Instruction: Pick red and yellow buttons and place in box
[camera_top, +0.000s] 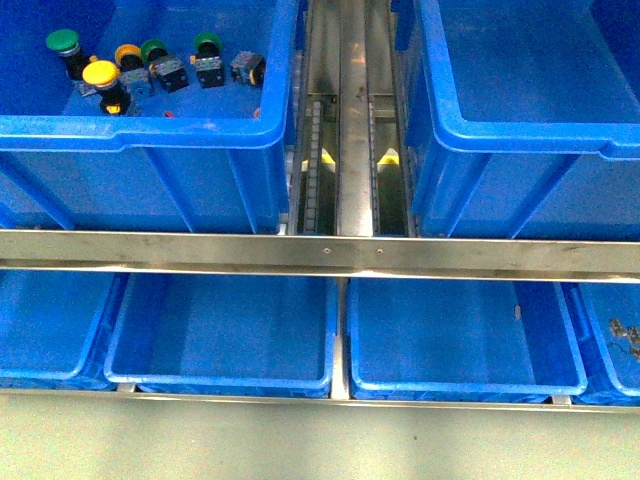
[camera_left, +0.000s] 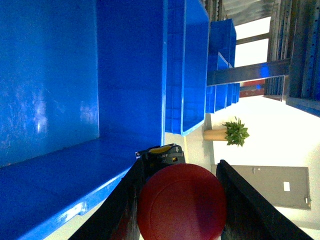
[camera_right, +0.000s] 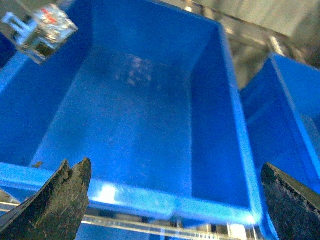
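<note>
Left wrist view has the left hand (camera_left: 181, 167) clamped on the red button (camera_left: 180, 205), one finger at each flank of the cap. That side grip leaves the body free to drop when the fingers part. Blue bin walls fill the background, but which bin they belong to cannot be told. Neither arm shows in the front view. In the right wrist view the right hand (camera_right: 174, 172) hangs with its fingers wide apart, holding nothing, over an empty blue bin. That bin is probably the box (camera_top: 530, 143), the big empty one on the right. The yellow button (camera_top: 100, 73) lies in the left bin (camera_top: 150, 135), not yet picked, which would explain the open hand. That bin holds six switches: three green switches (camera_top: 62, 42), one plainly yellow, a second cap (camera_top: 128, 55) showing yellow but half hidden, and one whose cap colour is unclear. There are two large bins, and four trays (camera_top: 220, 375) below the rail (camera_top: 200, 250).
</note>
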